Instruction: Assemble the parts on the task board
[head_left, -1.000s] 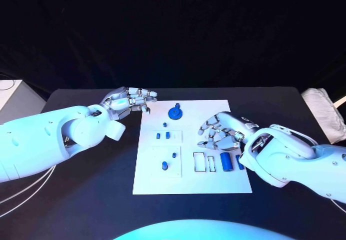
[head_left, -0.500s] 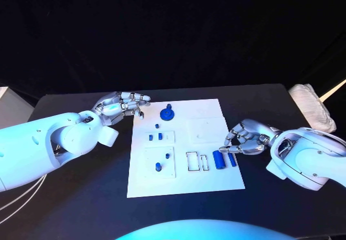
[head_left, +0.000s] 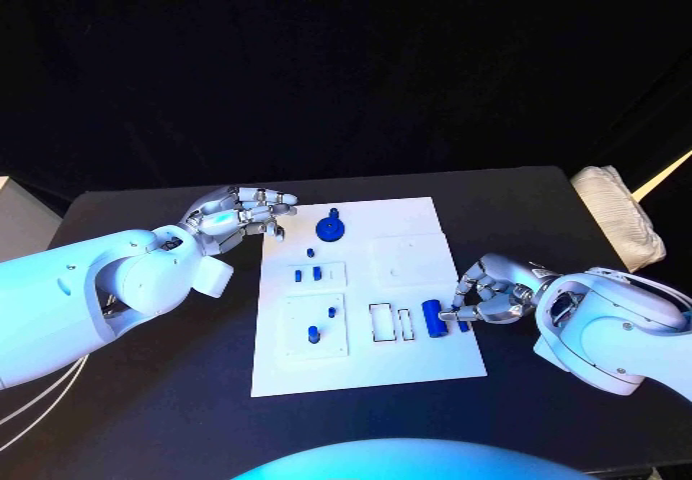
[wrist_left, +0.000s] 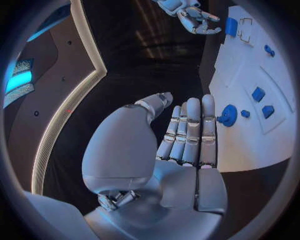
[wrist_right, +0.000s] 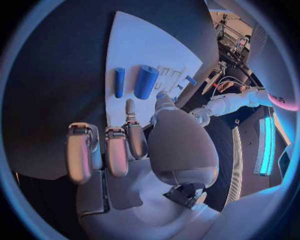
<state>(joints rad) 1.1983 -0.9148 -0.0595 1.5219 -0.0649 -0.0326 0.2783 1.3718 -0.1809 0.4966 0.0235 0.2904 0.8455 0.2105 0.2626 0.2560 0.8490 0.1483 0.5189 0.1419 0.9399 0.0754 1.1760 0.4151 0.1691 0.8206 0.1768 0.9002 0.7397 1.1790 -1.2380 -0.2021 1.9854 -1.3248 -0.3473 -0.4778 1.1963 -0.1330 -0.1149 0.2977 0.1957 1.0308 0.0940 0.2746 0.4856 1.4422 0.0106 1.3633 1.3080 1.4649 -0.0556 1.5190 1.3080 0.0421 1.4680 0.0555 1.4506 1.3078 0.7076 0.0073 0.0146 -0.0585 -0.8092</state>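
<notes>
The white board (head_left: 368, 300) lies flat in the middle of the black table (head_left: 173, 400), a thin stiff plate with shallow rectangular pockets cut into it. Near its right edge lie two loose blue cylinders side by side: a thick cylinder (head_left: 433, 318) and, just beside it toward the edge, a thin cylinder (head_left: 464, 322) partly hidden by fingertips in the head view; the right wrist view shows both clearly, thick (wrist_right: 146, 81) and thin (wrist_right: 119, 82). They look like smooth hard plastic, light and rigid, and likely to roll or slip if nudged from the side, so I would take each across its middle, thumb against fingers, squarely over its round flanks. Toward the far edge of the board stands a blue round knob (head_left: 330, 229), and small blue pegs (head_left: 309, 272) sit in a square pocket near the board's left side; these are tiny and would need a fingertip pinch. The right hand (head_left: 488, 292) hovers at the board's right edge with fingers curled over the cylinders, nearly closed and holding nothing that I can make out. The left hand (head_left: 242, 212) hangs just off the board's far left corner, its fingers (wrist_left: 190, 130) pressed together side by side, empty.
</notes>
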